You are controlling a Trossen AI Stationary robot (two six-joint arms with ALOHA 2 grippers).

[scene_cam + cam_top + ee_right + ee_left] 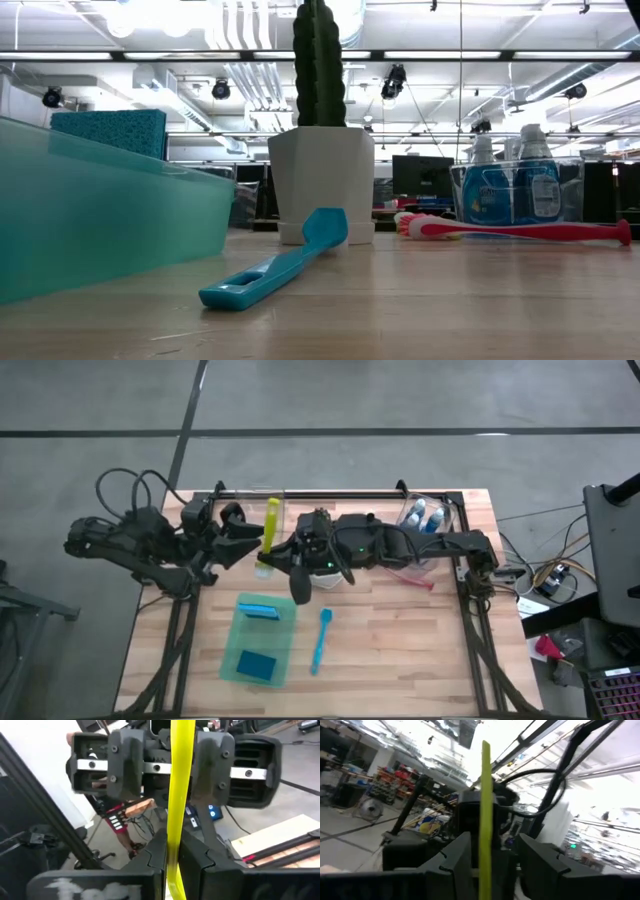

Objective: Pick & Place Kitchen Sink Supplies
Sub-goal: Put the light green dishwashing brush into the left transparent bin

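A yellow long-handled brush [270,528] is up in the air over the table's far middle, lying far-to-near, with its pale head [262,568] toward the near side. My right gripper [283,550] [172,854] reaches in from the right and is shut on the handle. My left gripper [255,537] [492,847] faces it from the left, open, with one finger on either side of the handle [485,795] and a gap showing on both sides. The low view shows neither gripper nor the yellow brush. My right gripper pinches the yellow brush's handle [175,832] between its two fingers [152,855], near the head end. The fingers come in about level from the table's right and lie across the handle. The brush is lifted clear of the table.
A green tray [285,660] holds a dark blue sponge [257,665], and a lighter sponge [260,607] [110,132] leans on its far rim. A blue brush [320,640] [275,265] and a pink brush [415,577] [520,230] lie on the table. A potted cactus [320,150] stands mid-table. Blue bottles [425,515] sit in a clear bin.
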